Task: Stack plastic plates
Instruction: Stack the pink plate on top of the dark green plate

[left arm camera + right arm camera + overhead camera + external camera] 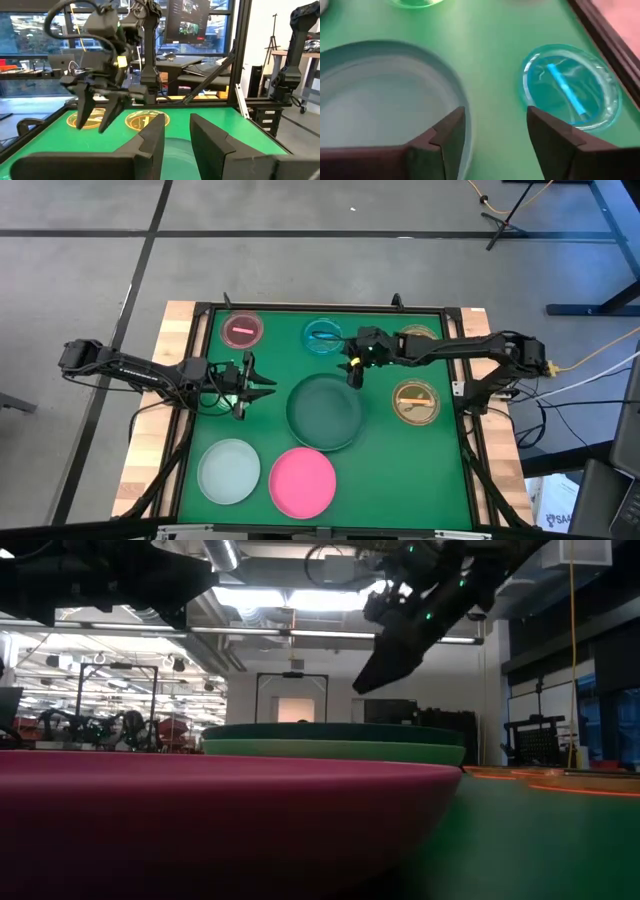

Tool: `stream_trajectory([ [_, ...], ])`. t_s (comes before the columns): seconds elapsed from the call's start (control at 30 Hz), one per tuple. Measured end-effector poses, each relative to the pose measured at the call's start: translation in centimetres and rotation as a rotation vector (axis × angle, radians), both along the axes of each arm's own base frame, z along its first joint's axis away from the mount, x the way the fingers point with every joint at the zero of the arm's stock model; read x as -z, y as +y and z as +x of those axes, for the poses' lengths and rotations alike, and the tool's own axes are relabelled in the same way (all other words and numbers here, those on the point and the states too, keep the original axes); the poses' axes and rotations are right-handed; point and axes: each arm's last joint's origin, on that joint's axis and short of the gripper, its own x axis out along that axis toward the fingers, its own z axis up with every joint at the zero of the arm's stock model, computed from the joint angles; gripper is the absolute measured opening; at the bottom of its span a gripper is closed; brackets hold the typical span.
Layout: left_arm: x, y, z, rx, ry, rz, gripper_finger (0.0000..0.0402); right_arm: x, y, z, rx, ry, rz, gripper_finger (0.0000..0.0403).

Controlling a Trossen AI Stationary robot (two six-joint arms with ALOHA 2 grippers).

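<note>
My right gripper (352, 373) hangs open over the mat, fingers pointing down, between the small blue plate (322, 337) and the large dark green plate (325, 412). In its wrist view the open fingers (495, 135) frame bare mat, with the blue plate (570, 85) on one side and the large plate's rim (385, 95) on the other. In the low view the dark green plate (335, 730) shows a lighter green outer wall. My left gripper (266, 388) waits open left of that plate. The pink (303, 482) and pale grey-white (229, 471) large plates lie flat near the front.
A small pink plate (242, 330) lies at the far left of the mat. One amber plate (416, 402) lies on the right, and another (420, 335) is half under my right arm. A small green plate (415, 2) sits near my left gripper. A raised dark frame (320, 307) borders the mat.
</note>
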Motion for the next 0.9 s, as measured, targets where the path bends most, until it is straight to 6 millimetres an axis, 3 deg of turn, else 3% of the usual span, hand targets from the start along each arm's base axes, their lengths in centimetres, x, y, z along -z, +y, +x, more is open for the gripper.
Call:
stream_trajectory([
  [0.2, 0.8, -0.1, 0.5, 0.002, 0.056, -0.002, 0.0085, -0.6, 5.5, 0.4, -0.203, -0.022, 0.012, 0.0203],
  [0.43, 0.9, -1.5, 2.8, 0.07, 0.27, 0.022, 0.0085, 0.0, 11.4, 0.2, -0.311, 0.002, -0.055, 0.0194],
  [0.63, -0.4, -3.2, 4.5, 0.056, 0.494, -0.008, 0.0085, 0.1, 14.4, 0.0, -0.337, -0.027, -0.107, 0.0193],
  [0.9, 0.0, -6.6, 5.9, 0.018, 0.784, -0.405, 0.0085, 0.4, 15.9, -0.1, -0.365, -0.033, -0.127, 0.0193],
])
